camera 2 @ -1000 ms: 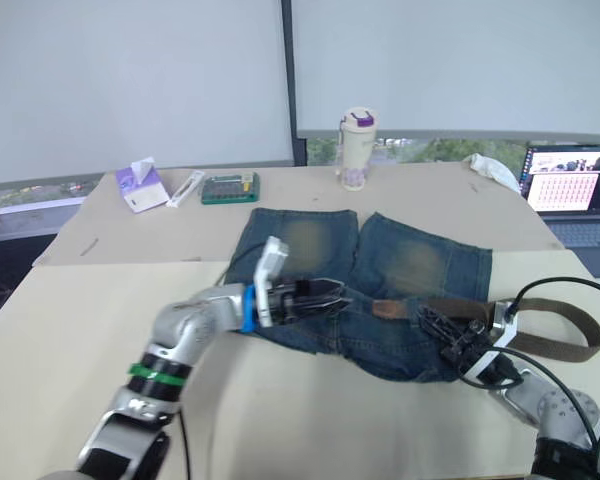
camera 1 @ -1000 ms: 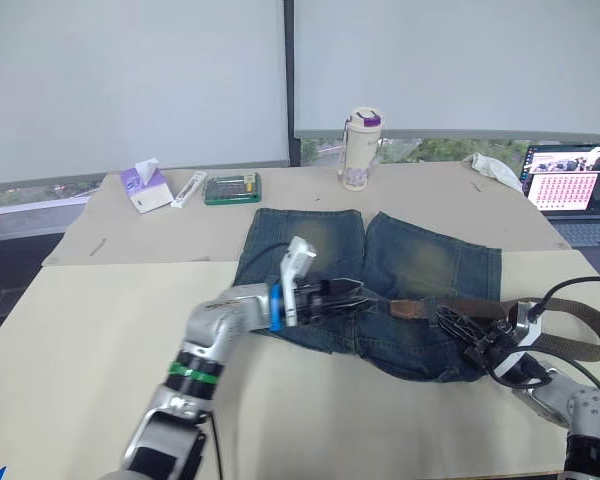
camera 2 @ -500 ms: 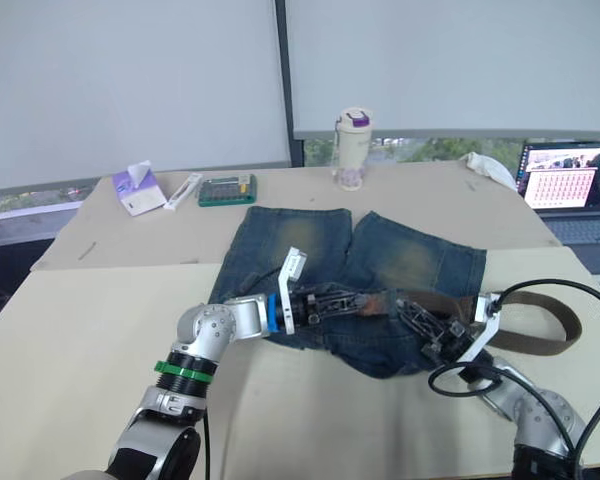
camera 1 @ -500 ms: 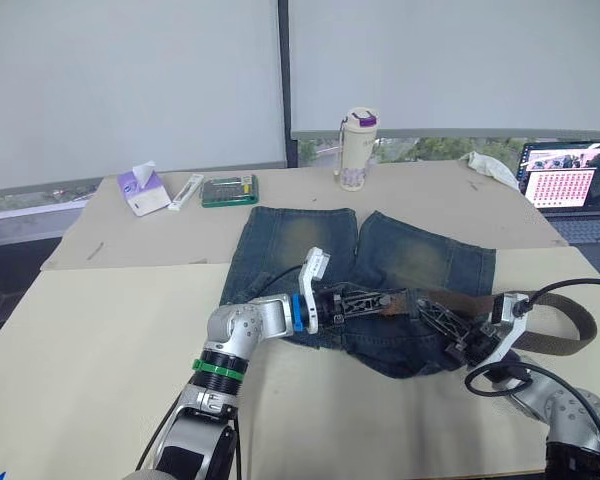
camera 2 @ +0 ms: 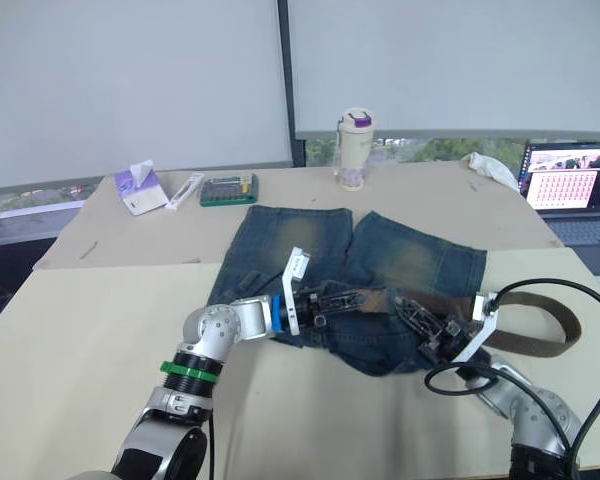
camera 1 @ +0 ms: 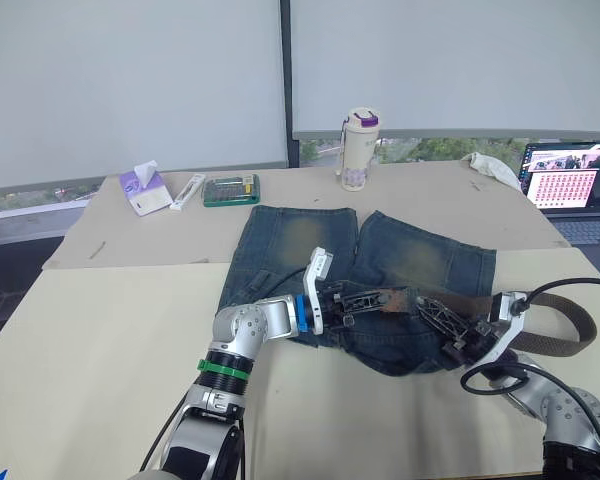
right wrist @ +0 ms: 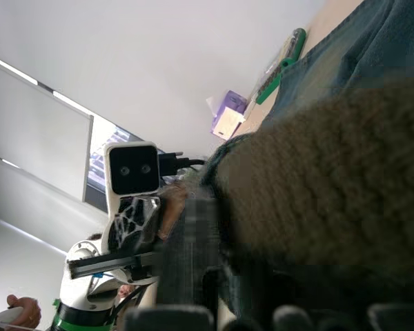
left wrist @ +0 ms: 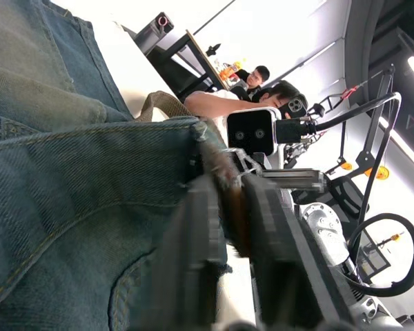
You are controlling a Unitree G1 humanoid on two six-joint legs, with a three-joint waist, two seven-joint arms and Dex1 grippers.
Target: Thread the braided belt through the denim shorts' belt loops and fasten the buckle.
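The denim shorts [camera 1: 410, 250] lie flat on the table, legs pointing away from me, waistband toward me. The braided belt [camera 1: 570, 335] runs brown along the waistband and loops off to the right of the shorts. My left gripper [camera 1: 408, 298] reaches rightward along the waistband and is shut on the belt's rust-brown end [left wrist: 229, 196]. My right gripper [camera 1: 427, 313] comes in from the right, pointing left at the same stretch of waistband, with the belt [right wrist: 324, 186] lying against it. The buckle and the belt loops are hidden by the grippers and the folds.
At the back of the table stand a bottle [camera 1: 359, 150], a tissue pack [camera 1: 146, 188], a green case [camera 1: 232, 188] and a white cloth [camera 1: 495, 168]. A laptop [camera 1: 570, 185] sits far right. People [left wrist: 262, 89] sit elsewhere in the room.
My left gripper has slid rightward along the waistband and closed on the belt's end. My right gripper has moved a little left toward it.
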